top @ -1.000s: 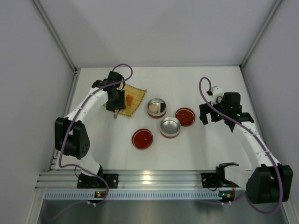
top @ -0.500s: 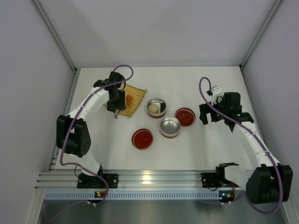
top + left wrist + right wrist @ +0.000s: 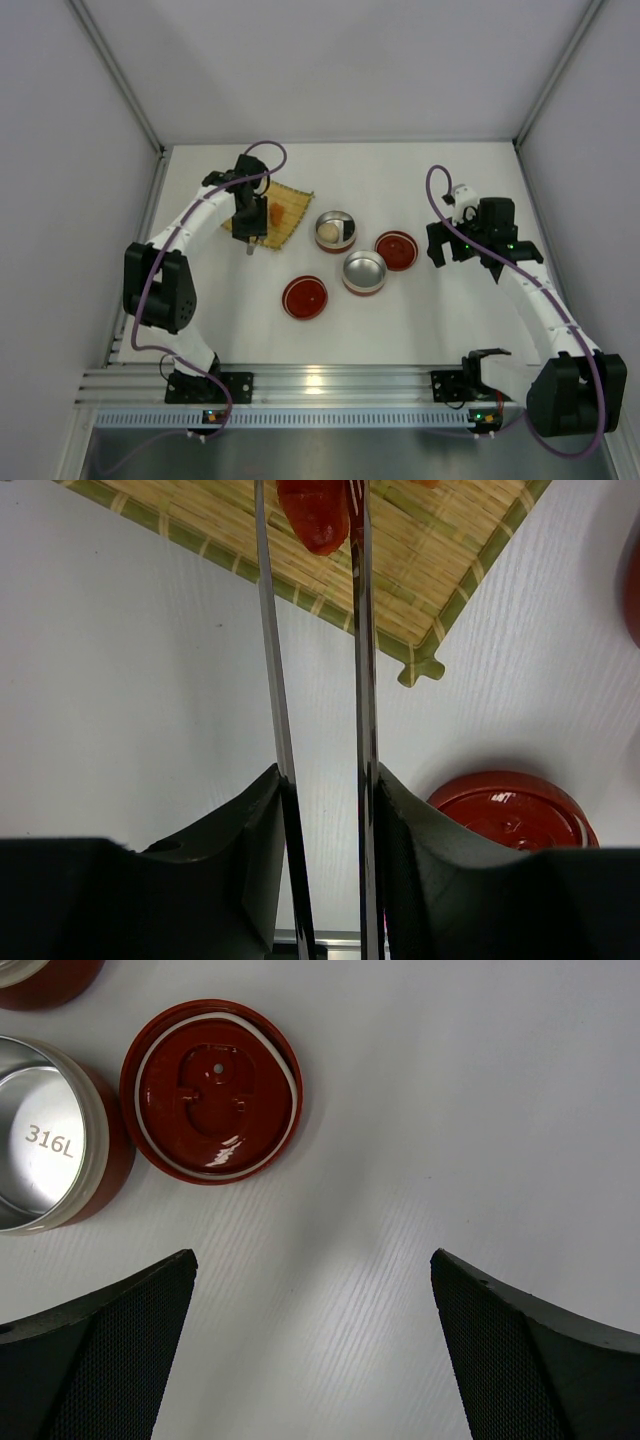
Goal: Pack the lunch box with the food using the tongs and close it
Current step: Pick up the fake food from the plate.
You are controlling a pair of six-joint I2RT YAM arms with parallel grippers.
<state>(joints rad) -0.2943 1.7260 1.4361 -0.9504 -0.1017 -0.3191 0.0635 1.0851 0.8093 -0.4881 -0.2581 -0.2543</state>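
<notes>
Silver tongs (image 3: pixel 363 680) | pinched by left fingers (image 3: pixel 240 850), pointing straight ahead onto mat (image 3: pixel 200 520) | right fingers (image 3: pixel 110 1350) spread

We see a white table (image 3: pixel 450 320) boxed in on three sides by plain pale grey walls: a back wall (image 3: pixel 340 60), a left wall (image 3: pixel 50 220) and a right wall (image 3: pixel 605 170), with slim metal posts (image 3: pixel 115 75) running along the back corners. Along the near edge runs a ribbed aluminium rail (image 3: pixel 330 382). We find the light soft and even, with only faint shadows on the tabletop.
</notes>
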